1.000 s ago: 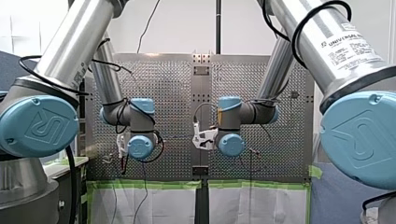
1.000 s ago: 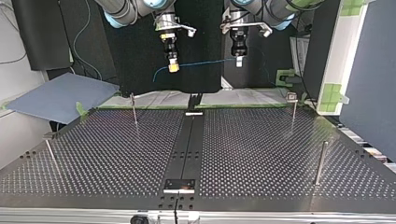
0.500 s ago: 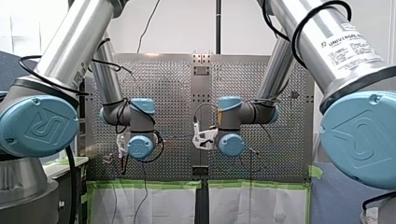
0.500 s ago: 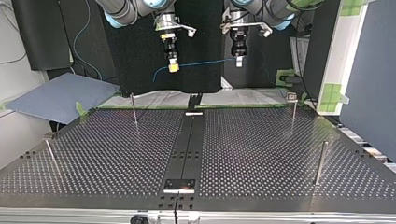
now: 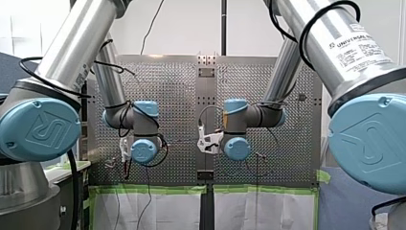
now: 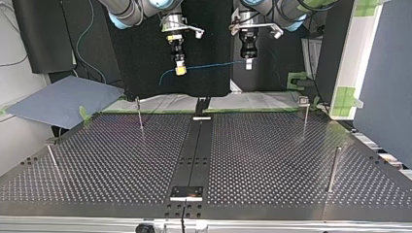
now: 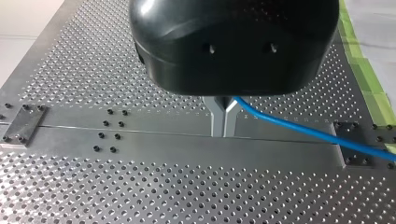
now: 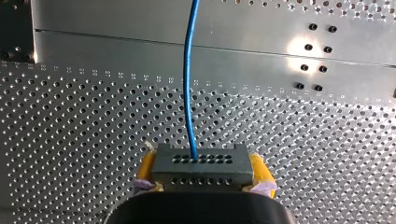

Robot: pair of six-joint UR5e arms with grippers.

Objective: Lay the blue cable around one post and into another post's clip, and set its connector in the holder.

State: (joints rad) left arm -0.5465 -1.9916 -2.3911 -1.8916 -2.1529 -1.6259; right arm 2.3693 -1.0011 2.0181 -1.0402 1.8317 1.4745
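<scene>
While both arms hang well above the perforated desk (image 6: 272, 160), the robot's right gripper (image 8: 201, 173) is closed on the connector (image 8: 200, 164). That's a dark grey block w/ two rows of small holes, clamped square btwn the yellow pads (image 8: 258, 169), one pad on each end face. The blue cable (image 8: 188, 84) leaves the connector's upper hole row near the middle and runs straight ahead of the gripper, thin and smooth. In the top view it spans almost level through the air from the right gripper to the left gripper (image 7: 224, 131), well clear of the desk and apart from the posts (image 6: 139, 112). A short blue stretch also curves down past the right gripper, toward that view's left. The left gripper's metal fingers (image 7: 217, 119) are pressed together, tips meeting. The cable comes out from btwn them near their roots and trails off to one side, so this gripper is pinched on the cable. Four thin posts stand upright on the desk, two per half, approx. at the corners; which one carries the clip can't be told. In the front view both grippers' tips are hidden behind the wrists.
</scene>
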